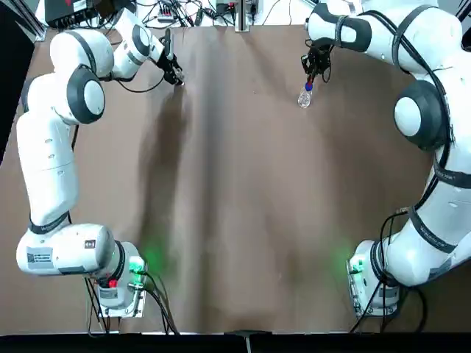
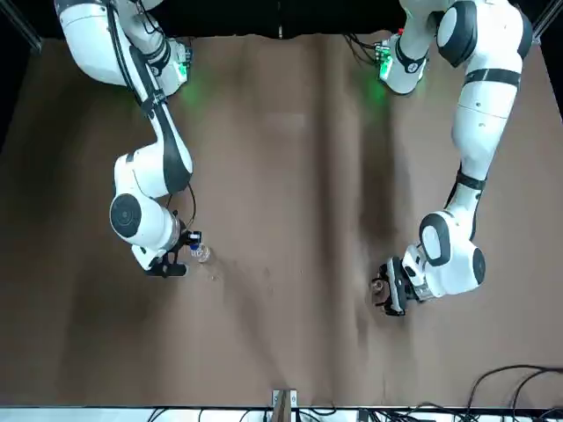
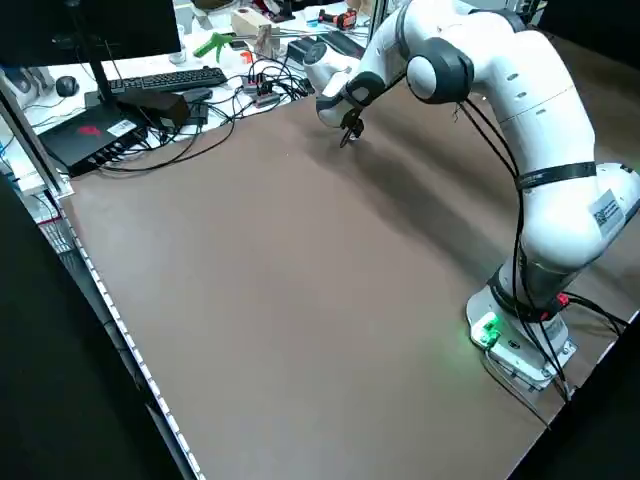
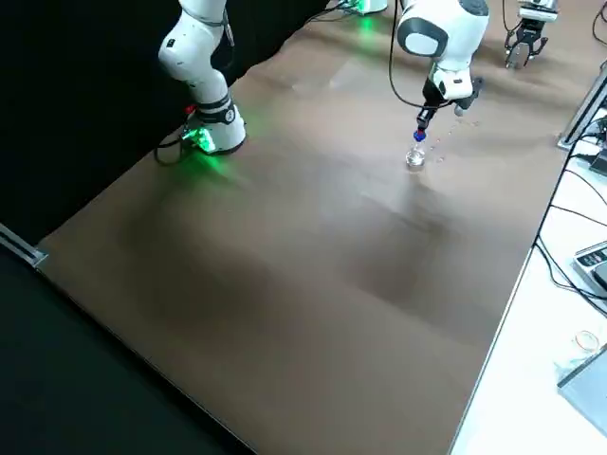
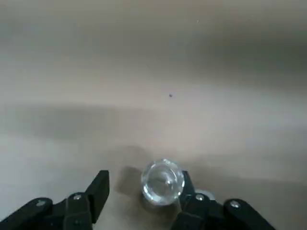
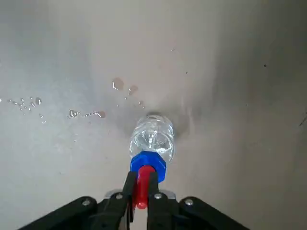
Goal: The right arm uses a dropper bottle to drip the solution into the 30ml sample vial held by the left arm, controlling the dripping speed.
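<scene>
Dropper bottle (image 6: 151,140) stands on our brown surface (image 1: 243,206) at the far right, its soft red top pinched by our right jaws (image 6: 139,190), while far off to the left our left jaws (image 5: 144,189) sit wide open around the small, breakable, slippery glass vial (image 5: 162,181).

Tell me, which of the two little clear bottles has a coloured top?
The dropper bottle, pinched by the right tool: blue collar, red top. The sample vial is all clear.
</scene>
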Controlling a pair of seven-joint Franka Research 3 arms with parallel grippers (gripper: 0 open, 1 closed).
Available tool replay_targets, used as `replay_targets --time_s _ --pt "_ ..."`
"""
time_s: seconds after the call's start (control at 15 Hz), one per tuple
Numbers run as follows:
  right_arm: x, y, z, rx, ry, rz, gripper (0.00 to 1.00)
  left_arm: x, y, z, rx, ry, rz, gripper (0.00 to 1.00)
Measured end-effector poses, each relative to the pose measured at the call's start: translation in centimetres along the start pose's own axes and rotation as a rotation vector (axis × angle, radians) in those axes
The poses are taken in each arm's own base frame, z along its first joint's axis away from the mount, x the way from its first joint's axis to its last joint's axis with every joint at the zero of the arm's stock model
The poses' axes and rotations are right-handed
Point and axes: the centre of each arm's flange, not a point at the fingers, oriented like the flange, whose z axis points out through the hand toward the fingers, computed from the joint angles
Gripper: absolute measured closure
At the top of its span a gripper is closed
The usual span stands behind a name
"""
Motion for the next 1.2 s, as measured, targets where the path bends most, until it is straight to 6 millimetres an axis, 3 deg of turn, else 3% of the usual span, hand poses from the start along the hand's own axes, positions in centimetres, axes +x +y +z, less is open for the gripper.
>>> replay_targets --time_s 0.13,0.8,1.0,1.2 --pt "0.0 0.0 0.0 0.000 -0.001 0.007 0.96 0.3 0.2 -0.2 -0.015 0.045 0.012 0.33" --pt "0.0 0.0 0.0 0.000 -0.001 0.025 0.94 -0.9 0.4 -0.9 -0.021 0.133 0.029 0.37" --pt "0.0 0.0 0.0 0.000 -0.001 0.025 0.93 -1.0 0.6 -0.4 -0.017 0.169 0.052 0.47" --pt "0.0 0.0 0.0 0.000 -0.001 0.025 0.89 -1.2 0.7 -0.1 -0.015 0.181 0.066 0.49"
